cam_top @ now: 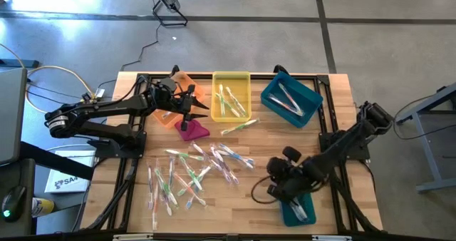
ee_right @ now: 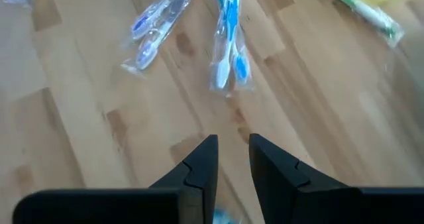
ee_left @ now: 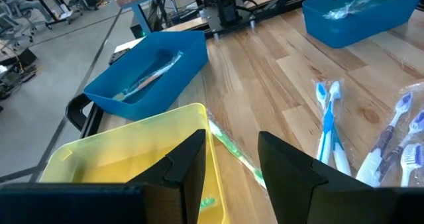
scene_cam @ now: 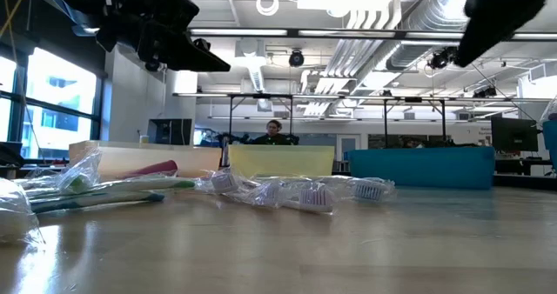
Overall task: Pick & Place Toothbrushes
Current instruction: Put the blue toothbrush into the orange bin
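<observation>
Ahead of right pincer (ee_right: 232,159): toothbrushes (ee_right: 227,35) (wrapped)

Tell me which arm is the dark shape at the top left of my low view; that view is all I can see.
Observer: That is the left arm. From above, the left gripper hangs over the magenta cloth, beside the orange bin.
Operator: Is it carrying anything?
Observer: No. Its wrist view shows the fingers apart with nothing between them, facing the yellow bin.
Operator: Are any brushes in the bins?
Observer: Yes. From above, toothbrushes lie in the yellow bin, and more lie in the teal bin next to it.
</observation>
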{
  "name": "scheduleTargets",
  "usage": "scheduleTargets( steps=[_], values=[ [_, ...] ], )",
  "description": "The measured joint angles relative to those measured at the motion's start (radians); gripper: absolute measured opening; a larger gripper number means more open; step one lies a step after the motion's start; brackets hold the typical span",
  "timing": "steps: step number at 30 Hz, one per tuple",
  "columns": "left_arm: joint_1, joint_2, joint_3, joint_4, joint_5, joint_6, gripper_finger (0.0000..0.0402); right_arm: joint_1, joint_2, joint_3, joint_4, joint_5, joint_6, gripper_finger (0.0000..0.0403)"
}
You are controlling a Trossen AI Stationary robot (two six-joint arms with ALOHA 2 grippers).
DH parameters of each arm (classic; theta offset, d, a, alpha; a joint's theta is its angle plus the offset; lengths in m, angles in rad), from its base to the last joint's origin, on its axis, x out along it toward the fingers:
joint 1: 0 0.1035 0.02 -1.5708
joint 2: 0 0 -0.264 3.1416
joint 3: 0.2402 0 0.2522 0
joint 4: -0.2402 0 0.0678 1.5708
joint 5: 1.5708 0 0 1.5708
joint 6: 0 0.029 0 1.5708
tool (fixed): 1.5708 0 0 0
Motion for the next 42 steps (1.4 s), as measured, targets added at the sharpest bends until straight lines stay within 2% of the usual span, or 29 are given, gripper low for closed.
scheduleTargets(
  steps=[10, 17, 29, 42],
  values=[
    [0.0, 0.0, 0.0, 0.0, 0.0, 0.001, 0.0134, -0.179, 0.0, 0.0, 0.163, -0.124, -0.335, 0.0078],
    [0.0, 0.0, 0.0, 0.0, 0.0, 0.042, 0.0134, -0.281, 0.0, 0.0, 0.244, -0.222, -0.481, 0.0078],
    [0.0, 0.0, 0.0, -0.048, 0.0, 0.042, 0.0134, -0.395, 0.002, 0.0, 0.334, -0.344, -0.666, 0.0078],
    [0.0, 0.0, 0.0, -0.052, 0.0, 0.039, 0.0134, -0.463, 0.108, 0.0, 0.343, -0.395, -0.72, 0.0078]
  ],
)
